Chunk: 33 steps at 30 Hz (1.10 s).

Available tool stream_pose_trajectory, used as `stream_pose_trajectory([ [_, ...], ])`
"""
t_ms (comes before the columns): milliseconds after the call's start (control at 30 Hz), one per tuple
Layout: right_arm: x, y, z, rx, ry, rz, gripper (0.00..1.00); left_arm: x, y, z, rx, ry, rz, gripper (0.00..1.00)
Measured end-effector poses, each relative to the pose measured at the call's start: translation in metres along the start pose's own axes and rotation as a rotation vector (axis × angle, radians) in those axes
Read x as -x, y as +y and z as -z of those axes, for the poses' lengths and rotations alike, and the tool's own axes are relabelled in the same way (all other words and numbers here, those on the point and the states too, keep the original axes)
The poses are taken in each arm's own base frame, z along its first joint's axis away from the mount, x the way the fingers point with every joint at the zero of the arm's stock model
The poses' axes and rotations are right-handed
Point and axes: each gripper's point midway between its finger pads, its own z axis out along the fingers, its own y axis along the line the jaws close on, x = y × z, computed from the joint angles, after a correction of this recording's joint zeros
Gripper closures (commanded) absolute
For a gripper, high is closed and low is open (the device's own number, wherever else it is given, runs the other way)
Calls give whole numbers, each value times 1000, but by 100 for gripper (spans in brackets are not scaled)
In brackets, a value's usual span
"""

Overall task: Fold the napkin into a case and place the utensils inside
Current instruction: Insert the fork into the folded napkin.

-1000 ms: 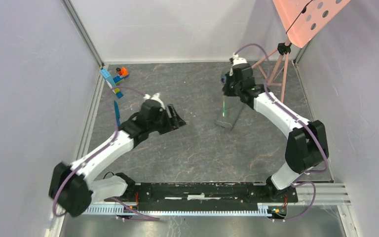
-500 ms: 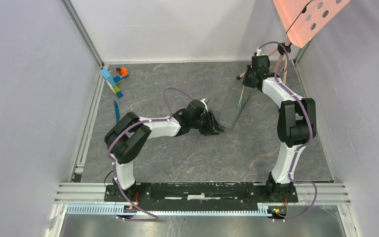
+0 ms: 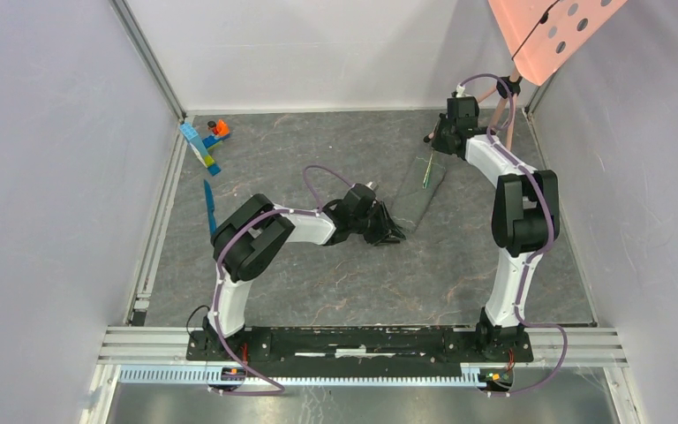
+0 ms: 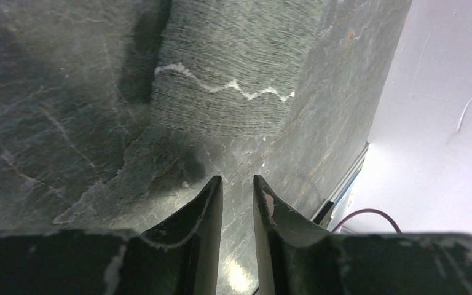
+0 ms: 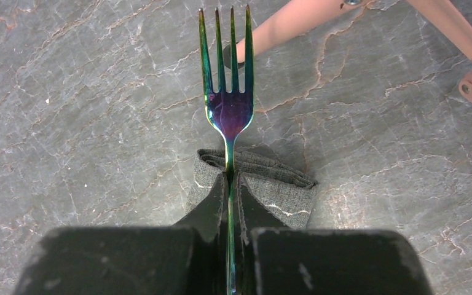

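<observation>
The napkin (image 3: 424,196) lies folded into a narrow dark grey case (image 4: 233,80) with a pale stitched line, right of centre. My right gripper (image 3: 435,148) hangs over its far end, shut on the handle of the rainbow-green fork (image 5: 227,110), whose tines point past the case (image 5: 286,187). My left gripper (image 3: 390,233) sits low at the case's near end; its jaws (image 4: 236,179) stand a narrow gap apart with nothing between them, just short of the cloth. The blue knife (image 3: 209,205) lies far left on the table.
Blue and orange toy blocks (image 3: 205,141) sit at the back left corner. A pink tripod (image 3: 499,119) stands at the back right, its leg (image 5: 289,21) just beyond the fork's tines. Walls close in the table on three sides.
My left arm swung right from the table's left half to the case's near end, its jaws narrowing. My right arm carried the fork back and right, over the case's far end.
</observation>
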Motion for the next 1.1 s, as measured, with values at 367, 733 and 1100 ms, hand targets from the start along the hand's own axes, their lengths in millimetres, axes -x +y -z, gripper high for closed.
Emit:
stream_pose_trajectory([
  [367,1,4,-1,4,-2,-28,100,4,4,-11,7,-11,6,70],
  [733,-13,3,-3,-20,20,-41,100,7,2,-14,5,-19,4,71],
  [1100,-35,2,-1,-46,59,-68,100,9,1,-17,-10,-26,1,72],
])
